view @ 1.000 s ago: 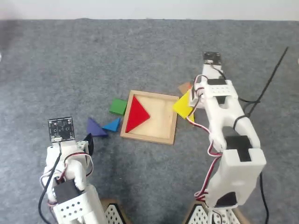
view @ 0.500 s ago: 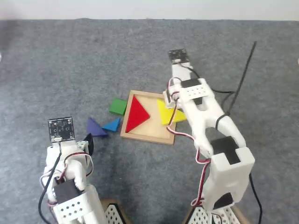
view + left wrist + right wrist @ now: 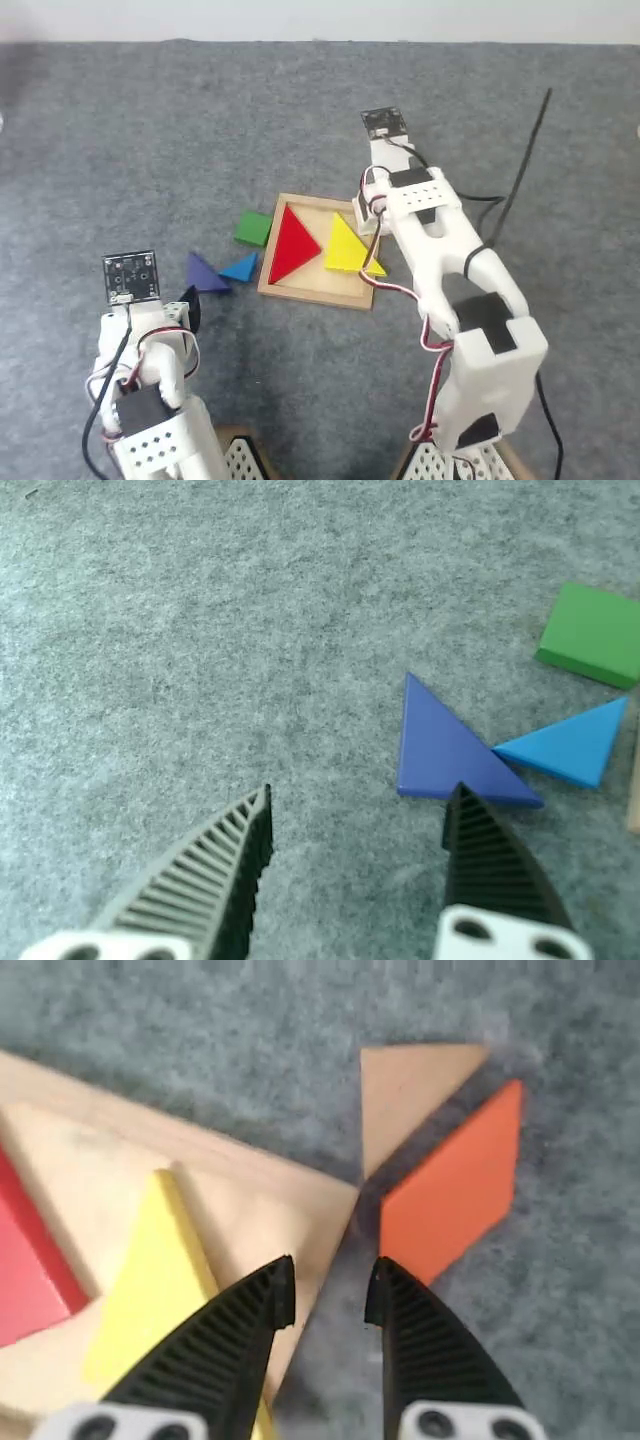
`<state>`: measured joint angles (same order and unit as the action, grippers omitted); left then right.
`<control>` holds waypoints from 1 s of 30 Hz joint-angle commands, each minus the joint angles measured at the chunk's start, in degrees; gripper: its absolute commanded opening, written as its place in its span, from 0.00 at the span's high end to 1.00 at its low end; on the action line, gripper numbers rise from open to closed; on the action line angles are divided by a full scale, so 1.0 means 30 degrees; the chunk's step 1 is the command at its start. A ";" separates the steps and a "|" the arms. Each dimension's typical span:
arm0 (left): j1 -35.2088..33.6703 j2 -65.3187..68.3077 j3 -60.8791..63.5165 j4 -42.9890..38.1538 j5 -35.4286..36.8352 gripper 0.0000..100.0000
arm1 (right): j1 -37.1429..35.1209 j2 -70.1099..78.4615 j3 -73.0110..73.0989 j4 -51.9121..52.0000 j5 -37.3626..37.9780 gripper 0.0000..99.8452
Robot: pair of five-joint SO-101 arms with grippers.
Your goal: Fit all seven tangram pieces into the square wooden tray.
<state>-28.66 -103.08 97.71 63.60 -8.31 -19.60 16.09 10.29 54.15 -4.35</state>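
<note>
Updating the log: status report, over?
Left gripper open, right gripper open, both empty. Red triangle, yellow triangle in tray; yellow's corner over rim. Green square among those outside.

Square wooden tray (image 3: 315, 297) flat on tabletop. Inside: red triangle (image 3: 292, 245), yellow triangle (image 3: 345, 248). Left, outside: green square (image 3: 253, 228), dark blue triangle (image 3: 203, 273) touching light blue triangle (image 3: 241, 267). Beside tray corner: orange parallelogram (image 3: 455, 1195), tan triangle (image 3: 405, 1095).

Bright, diffuse overhead light falls evenly on the grey felt (image 3: 120, 120); shadows are short and soft (a dim fringe beside the tray (image 3: 230, 1150) corner). A pale strip (image 3: 320, 18) along the high view's far edge is washed out.
</note>
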 commanded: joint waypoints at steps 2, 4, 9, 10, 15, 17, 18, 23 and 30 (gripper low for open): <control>0.0088 -0.0322 -0.0425 0.0088 0.0147 0.73 | 0.0015 -0.3971 -0.1377 0.1832 0.0557 0.87; 0.0088 -0.0322 -0.0425 0.0088 0.0147 0.73 | -0.0073 -0.5495 -0.1143 0.3648 0.1114 0.87; 0.0088 -0.0322 -0.0425 0.0059 0.0147 0.73 | -0.1802 -0.8278 0.2168 0.5524 0.1348 0.87; 0.0088 -0.0322 -0.0425 0.0059 0.0147 0.73 | -0.2183 -0.8513 0.3048 0.5348 0.1641 0.87; 0.0088 -0.0322 -0.0425 0.0059 0.0147 0.73 | -0.2652 -0.8718 0.6359 0.3707 0.3341 0.87; 0.0088 -0.0322 -0.0425 0.0059 0.0147 0.73 | -0.2476 -0.8718 0.7004 0.3443 0.3458 0.87; 0.0088 -0.0322 -0.0425 0.0059 0.0147 0.73 | -0.2418 -0.8718 0.7238 0.3443 0.3751 0.87; 0.0088 -0.0322 -0.0425 0.0059 0.0147 0.73 | -0.2095 -0.8689 0.8059 0.2535 0.4278 0.87; 0.0088 -0.0322 -0.0425 0.0059 0.0147 0.73 | -0.1978 -0.8132 0.8293 0.0806 0.4337 0.87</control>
<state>-28.66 -103.08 97.71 63.60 -8.31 -26.37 -6.86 36.40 58.20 7.78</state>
